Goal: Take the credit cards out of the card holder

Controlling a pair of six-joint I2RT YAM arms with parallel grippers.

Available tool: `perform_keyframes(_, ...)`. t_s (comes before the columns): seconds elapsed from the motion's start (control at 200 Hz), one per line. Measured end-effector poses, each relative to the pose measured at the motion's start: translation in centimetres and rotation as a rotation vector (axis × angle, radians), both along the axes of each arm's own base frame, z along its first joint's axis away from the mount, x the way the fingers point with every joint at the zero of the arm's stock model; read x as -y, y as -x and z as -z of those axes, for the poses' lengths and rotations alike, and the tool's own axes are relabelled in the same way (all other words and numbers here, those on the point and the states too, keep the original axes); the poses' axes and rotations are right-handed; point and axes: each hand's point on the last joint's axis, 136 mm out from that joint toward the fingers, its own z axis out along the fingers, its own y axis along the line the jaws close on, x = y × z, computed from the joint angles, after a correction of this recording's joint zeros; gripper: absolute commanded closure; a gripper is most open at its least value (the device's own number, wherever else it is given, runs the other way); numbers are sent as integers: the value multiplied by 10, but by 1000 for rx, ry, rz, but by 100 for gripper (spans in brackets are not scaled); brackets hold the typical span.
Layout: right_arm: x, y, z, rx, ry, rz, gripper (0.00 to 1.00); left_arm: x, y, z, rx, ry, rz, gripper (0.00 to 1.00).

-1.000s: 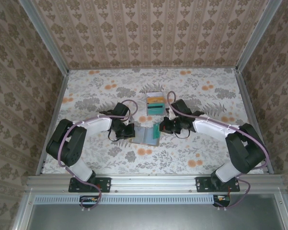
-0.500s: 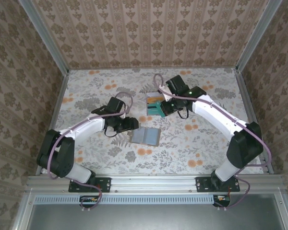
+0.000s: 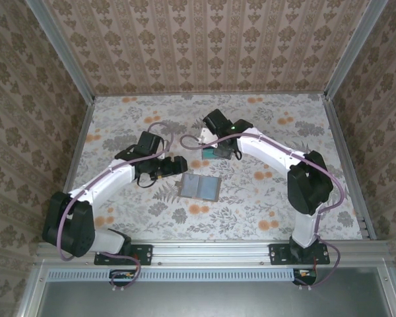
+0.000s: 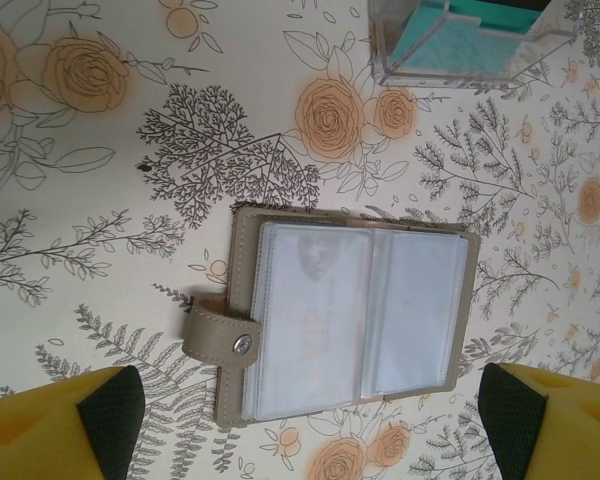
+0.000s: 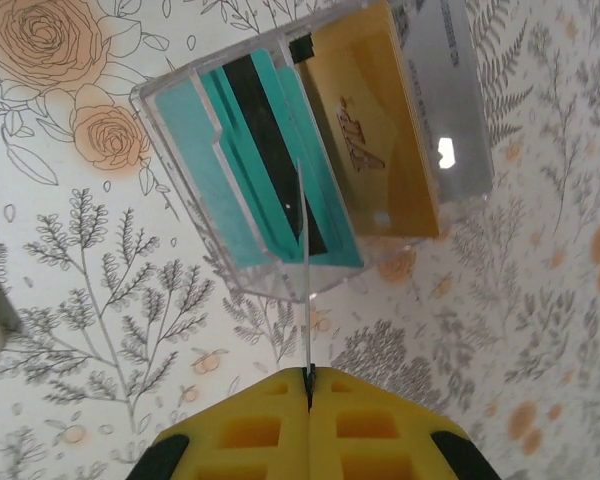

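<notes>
**Right gripper [image 5: 308,385] brings one card [image 5: 304,300] to the box [image 4: 400,65]; holder [image 4: 350,320] lies open on the table [image 4: 100,200].**
Recommendation: lower the card upright into the box beside the teal cards [image 5: 250,180] standing there. Release only once its lower edge is inside, since a tilted drop would likely catch the rim. The right jaws are fully closed, pinching the card by one edge over the box. The left gripper [image 3: 173,165] is spread wide, holds nothing and hovers above the holder. The holder lies flat, lining up, near the box. Whether any card remains in its sleeves cannot be told.
</notes>
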Motion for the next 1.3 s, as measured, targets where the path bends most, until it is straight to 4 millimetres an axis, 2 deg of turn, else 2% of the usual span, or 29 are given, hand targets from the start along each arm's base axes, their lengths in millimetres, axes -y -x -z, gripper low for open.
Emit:
perform_keyframes(0.275, -16, -12, 14, 26, 54, -106, 100, -17, -3, 1, -2, -9, -50, 9)
perform_keyframes(0.44, -20, -16, 26, 20, 74, -129, 100, -19, 0, 5, -12, -16, -53, 9)
perform_keyframes(0.845, -24, -15, 29, 11, 67, -145, 100, -24, 3, 12, -30, -24, -64, 9)
perform_keyframes(0.915, -25, -14, 29, 9, 64, -149, 91, -24, 3, 12, -31, -25, -64, 9)
perform_keyframes(1.01, -25, -14, 30, 9, 65, -148, 89, -25, 4, 14, -34, -26, -64, 9)
perform_keyframes(1.065, -26, -16, 31, 13, 64, -143, 78, -25, 4, 14, -35, -26, -64, 9)
perform_keyframes(1.175, -26, -22, 34, 34, 75, -128, 73, -25, 5, 14, -35, -26, -64, 9)
perform_keyframes(1.3, -20, -35, 40, 68, 96, -81, 72, -25, 5, 13, -31, -24, -64, 9)
